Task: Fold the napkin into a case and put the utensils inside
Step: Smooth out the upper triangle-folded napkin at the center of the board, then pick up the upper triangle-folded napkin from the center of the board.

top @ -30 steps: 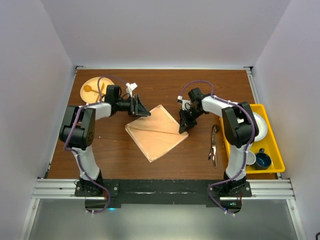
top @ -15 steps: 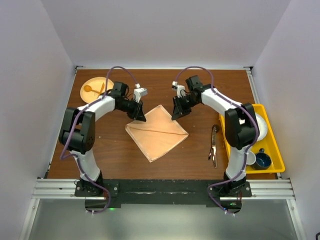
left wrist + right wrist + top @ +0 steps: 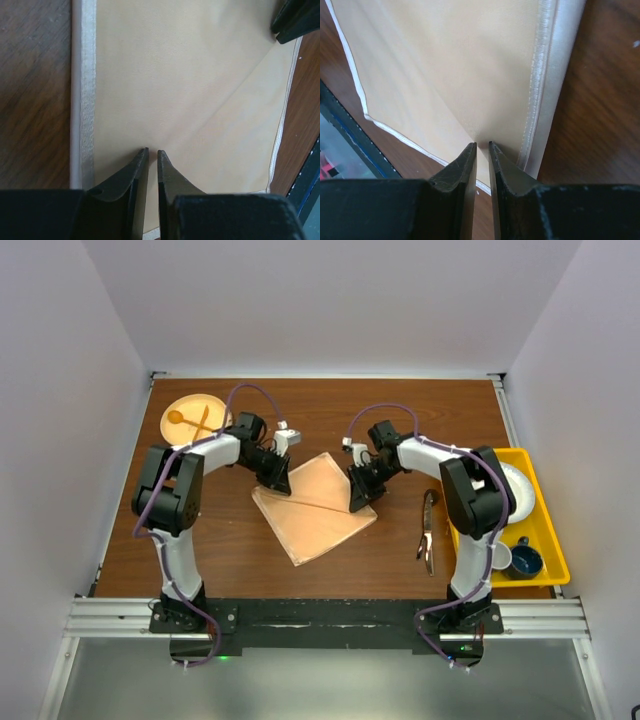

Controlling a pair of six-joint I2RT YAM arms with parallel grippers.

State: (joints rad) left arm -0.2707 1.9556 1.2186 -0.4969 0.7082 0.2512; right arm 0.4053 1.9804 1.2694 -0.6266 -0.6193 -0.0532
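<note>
Two hands rest on the peach napkin (image 3: 318, 508) at the same time. The left hand (image 3: 279, 478) is slightly open on the cloth at its left corner. The right hand (image 3: 358, 496) is slightly open on it at the right corner. A crease runs across the napkin from one hand to the other. The napkin lies flat in the middle of the brown worktop (image 3: 220, 540). The dark utensils (image 3: 428, 530) lie to its right, apart from it, just beside a yellow tray (image 3: 549, 540).
</note>
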